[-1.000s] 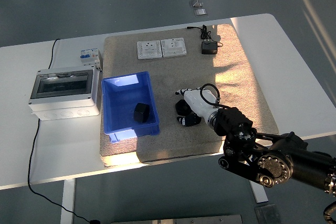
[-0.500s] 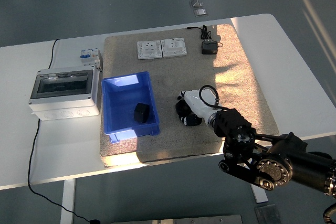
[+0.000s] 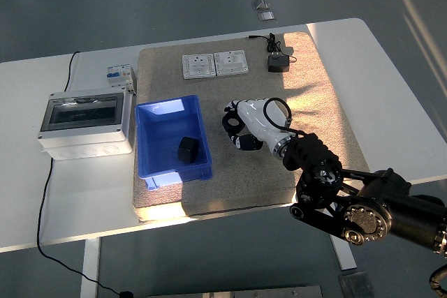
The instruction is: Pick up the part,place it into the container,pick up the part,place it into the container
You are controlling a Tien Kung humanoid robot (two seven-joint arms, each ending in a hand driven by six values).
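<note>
One black part [image 3: 188, 149] already lies inside the blue container [image 3: 148, 146], on its floor toward the side nearer the desk's right edge, and its shape is hard to make out beyond a dark block. The container sits on the left part of a tan mat [image 3: 314, 88] that covers the middle of the white desk [image 3: 391, 82], its long sides running from the far edge toward the near edge.

The right hand [image 3: 237, 129] reaches in from the desk's near right corner and sits just beside the container's right wall, over the mat. Its white fingers [image 3: 232, 111] are curled around something dark, which appears to be a second part, and most of it shows, a ring-like shape with a hole through it. It is lifted off the mat. A black cable loops over the back of the hand. The black forearm and its large joint are cut off at the picture's bottom right corner.

Toward the far edge of the mat lie two white socket plates [image 3: 214, 64] side by side, and to their right a small black adapter [image 3: 278, 65] with a thin lead. On the bare desk by the left edge stands a grey distribution box [image 3: 85, 122] with a clear lid; a smaller breaker unit [image 3: 119, 75] is partly hidden behind its far right corner. A black cord [image 3: 46, 193] runs from the box off the near edge.
</note>
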